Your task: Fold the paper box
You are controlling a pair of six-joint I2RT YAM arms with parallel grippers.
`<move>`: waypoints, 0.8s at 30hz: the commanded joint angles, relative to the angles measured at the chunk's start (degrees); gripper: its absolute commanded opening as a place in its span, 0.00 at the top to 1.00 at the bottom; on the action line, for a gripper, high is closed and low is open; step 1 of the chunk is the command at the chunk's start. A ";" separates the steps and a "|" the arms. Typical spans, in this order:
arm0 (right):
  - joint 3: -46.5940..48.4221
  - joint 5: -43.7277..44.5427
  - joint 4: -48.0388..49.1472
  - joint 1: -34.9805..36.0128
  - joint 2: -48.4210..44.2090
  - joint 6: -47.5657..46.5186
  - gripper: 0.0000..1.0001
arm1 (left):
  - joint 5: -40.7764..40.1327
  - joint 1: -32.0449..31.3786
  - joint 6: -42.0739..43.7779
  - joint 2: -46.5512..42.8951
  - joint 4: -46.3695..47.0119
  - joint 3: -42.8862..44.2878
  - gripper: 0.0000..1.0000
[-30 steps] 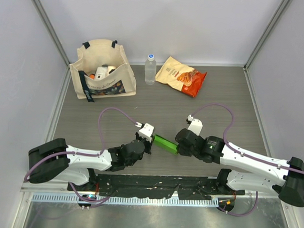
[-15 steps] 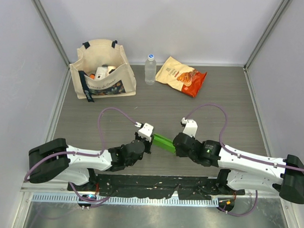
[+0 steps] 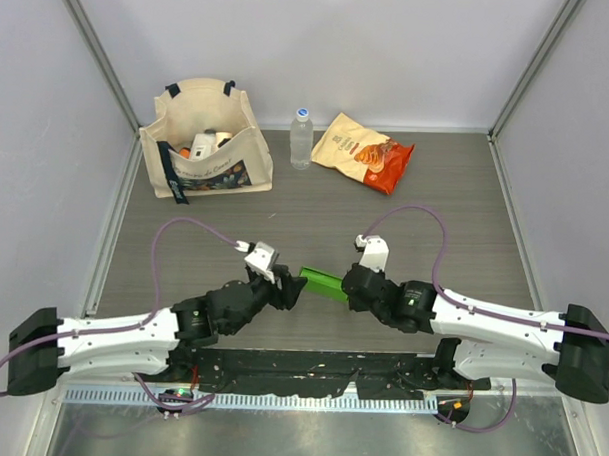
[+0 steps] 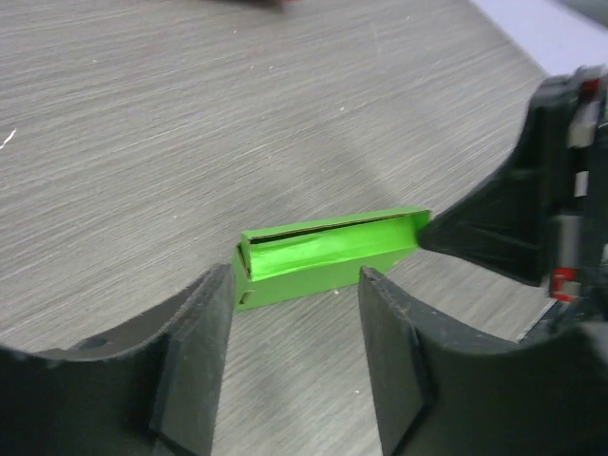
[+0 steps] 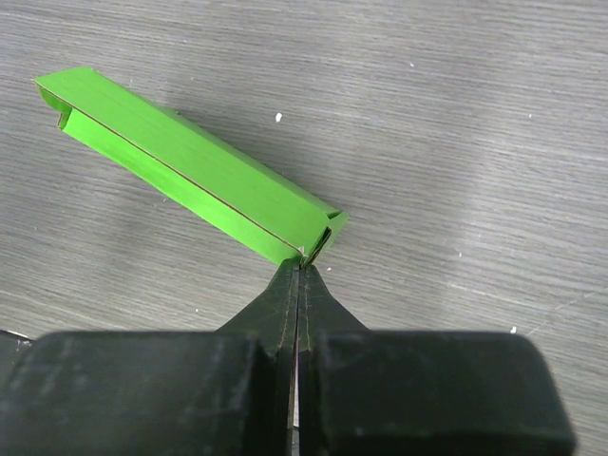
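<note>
Right gripper (image 5: 300, 273) pinches a slim, creased bright green card box (image 5: 190, 180) above the wood-grain surface (image 5: 475, 142); open left gripper (image 4: 295, 290) faces it.

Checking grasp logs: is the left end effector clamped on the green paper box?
No, the left end effector stands open, the paper box in the air, unclamped just beyond its tips.
</note>
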 commanded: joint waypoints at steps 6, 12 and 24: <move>-0.06 0.10 -0.25 0.13 2.77 -2.25 0.99 | 11.94 14.77 -18.00 -3.95 -18.37 9.15 0.36; 0.12 -0.07 -0.25 0.13 2.60 -2.16 0.99 | 19.86 20.60 -19.78 6.43 -23.14 15.93 0.30; 1.09 -0.07 -0.16 0.14 3.12 -2.69 0.99 | 27.87 23.86 -23.65 14.52 -17.69 15.59 0.32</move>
